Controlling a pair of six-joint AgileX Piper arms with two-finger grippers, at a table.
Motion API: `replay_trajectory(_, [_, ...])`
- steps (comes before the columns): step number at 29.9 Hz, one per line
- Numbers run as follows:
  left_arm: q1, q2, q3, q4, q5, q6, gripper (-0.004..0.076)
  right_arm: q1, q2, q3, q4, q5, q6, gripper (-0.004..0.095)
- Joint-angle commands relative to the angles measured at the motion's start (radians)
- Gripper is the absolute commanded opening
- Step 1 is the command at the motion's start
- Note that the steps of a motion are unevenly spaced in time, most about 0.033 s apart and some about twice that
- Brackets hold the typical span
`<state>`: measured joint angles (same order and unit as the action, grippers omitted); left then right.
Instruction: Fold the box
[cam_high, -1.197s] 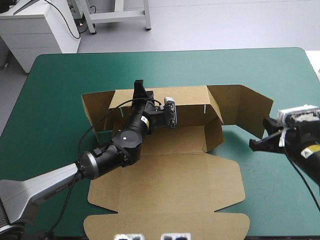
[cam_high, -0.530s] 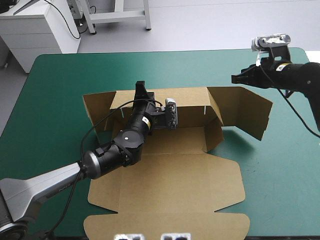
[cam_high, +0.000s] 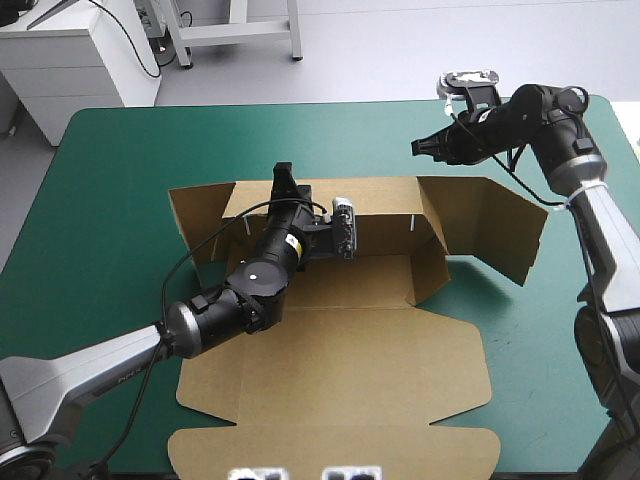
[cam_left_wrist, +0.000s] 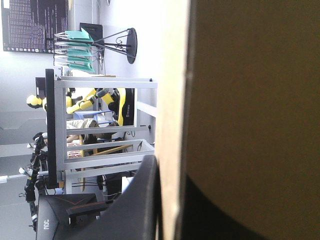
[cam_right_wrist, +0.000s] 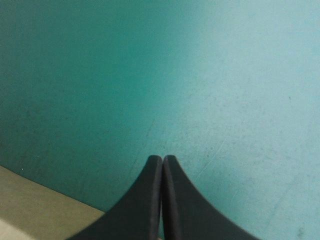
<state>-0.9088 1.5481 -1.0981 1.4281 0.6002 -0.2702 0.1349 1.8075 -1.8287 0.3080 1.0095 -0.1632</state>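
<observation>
The table under its teal-green cover is filling most of the high view, and the brown box is lying at its middle, partly raised. The lid is lying flat toward the near edge of the table. The back wall is standing up along the far side of the box floor, with a left flap angling up at one end and a wider right flap standing out at the other, swung toward the table's right edge. The left gripper is reaching over the box floor and pinching the top edge of the back wall near its left end. In the left wrist view the board is running between the black fingers, one on each face, all but closed with the sheet clamped between them at the left gripper. The right gripper is hovering above bare cover beyond the back wall, near its right end, apart from the board. In its own view the right gripper is showing both fingers pressed together into one point, holding nothing, over the table, with an edge of the box lying beside it.
</observation>
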Motion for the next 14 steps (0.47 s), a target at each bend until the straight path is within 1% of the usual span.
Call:
replay_trajectory(1, [-0.005,-0.04,-0.027,0.039,0.009,-0.018,-0.0009,-0.001,-0.019,-0.058,-0.019,-0.014,0.041,-0.0016])
replay_trajectory(5, [-0.005,-0.04,-0.027,0.039,0.009,-0.018,-0.0008,-0.001,-0.002,-0.057,-0.077,0.045,0.066,-0.0016])
replay_trajectory(8, [-0.003,-0.036,-0.027,0.039,0.009,-0.018,-0.0008,-0.001,0.001,-0.057,-0.091,0.107,0.066,-0.0016])
replay_trajectory(14, [-0.002,-0.012,-0.027,0.039,0.022,-0.018,-0.0009,-0.001,-0.001,-0.057,-0.074,0.239,0.045,-0.0016])
